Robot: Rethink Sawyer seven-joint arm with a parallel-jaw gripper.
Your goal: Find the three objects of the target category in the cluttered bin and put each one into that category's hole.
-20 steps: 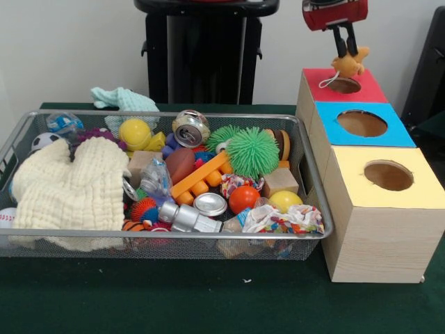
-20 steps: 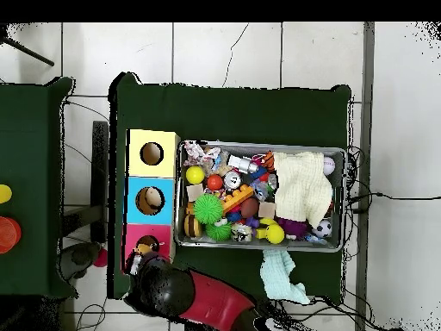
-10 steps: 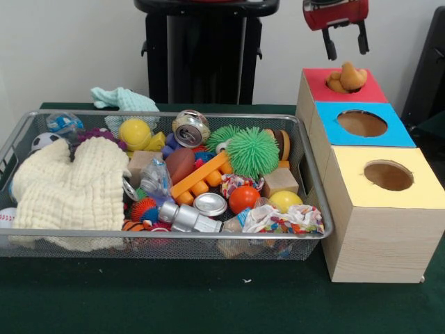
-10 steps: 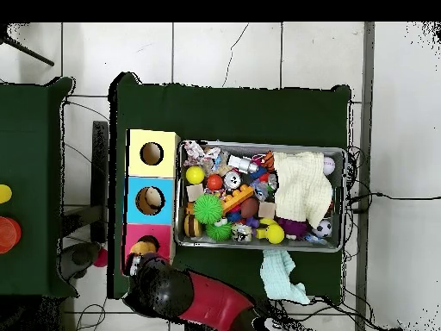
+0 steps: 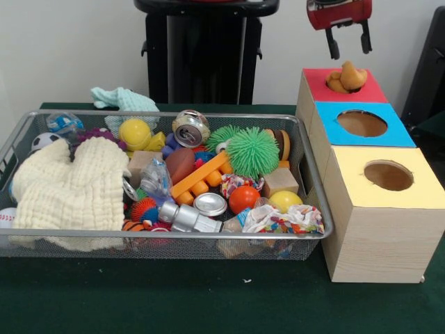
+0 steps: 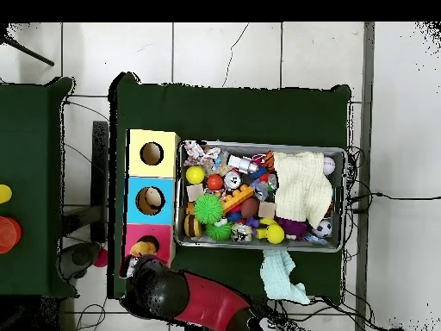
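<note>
The two black fingers (image 5: 333, 49) of the red gripper (image 5: 348, 46) stand spread wide with nothing between them, directly above the red-topped wooden box (image 5: 361, 89) and clear of it. The small orange plush toy (image 5: 346, 77) sits in that box's round hole, its upper part protruding above the rim. The blue-topped box (image 5: 393, 133) and yellow-topped box (image 5: 424, 193) adjoin it in a row beside the wire mesh bin (image 5: 167, 243). The bin holds a cream knitted cloth (image 5: 66, 188), a green spiky ball (image 5: 252, 152), a yellow rubber duck (image 5: 138, 134), a dented metal can (image 5: 190, 128) and further clutter. In the overhead view the red and black arm (image 6: 185, 297) reaches to the red box. Compared with half a second ago, the gripper is at the same height; the toy is unmoved.
</note>
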